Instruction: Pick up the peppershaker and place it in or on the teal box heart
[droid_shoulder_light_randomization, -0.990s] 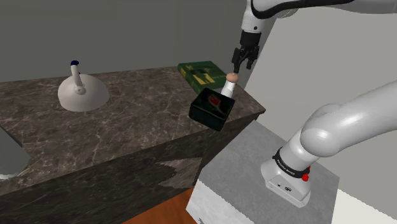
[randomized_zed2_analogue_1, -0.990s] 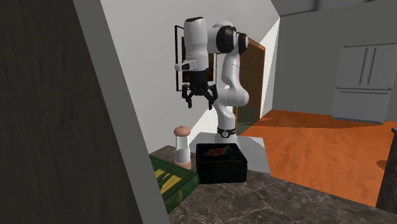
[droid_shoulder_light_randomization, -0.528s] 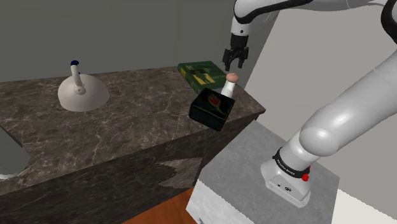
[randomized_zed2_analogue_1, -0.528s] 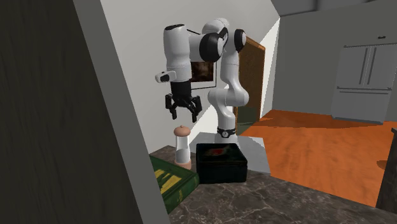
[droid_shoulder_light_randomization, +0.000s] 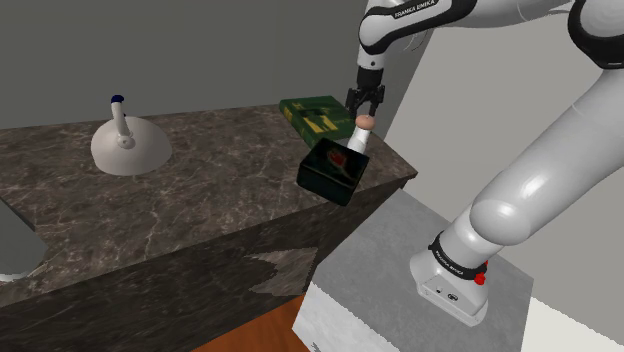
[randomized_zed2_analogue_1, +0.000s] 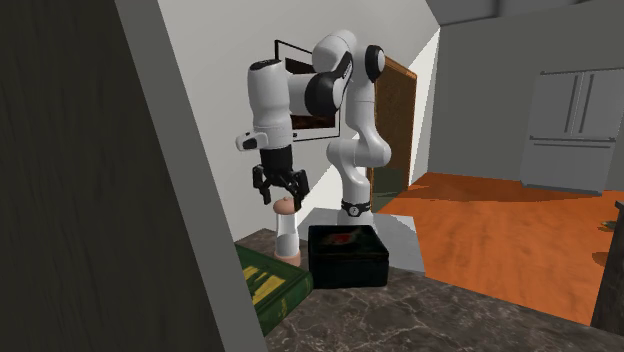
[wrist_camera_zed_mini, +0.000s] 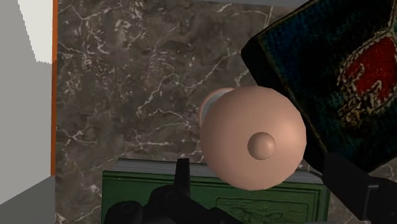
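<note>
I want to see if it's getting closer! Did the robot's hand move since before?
Yes. In the shoulder view the hand went left and down, ending just above the pepper shaker, which stayed put.

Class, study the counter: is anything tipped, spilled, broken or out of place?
Nothing stands out. The pepper shaker stands upright beside the green book and the dark heart box, both lying flat on the counter. The open gripper hangs just above its cap.
</note>
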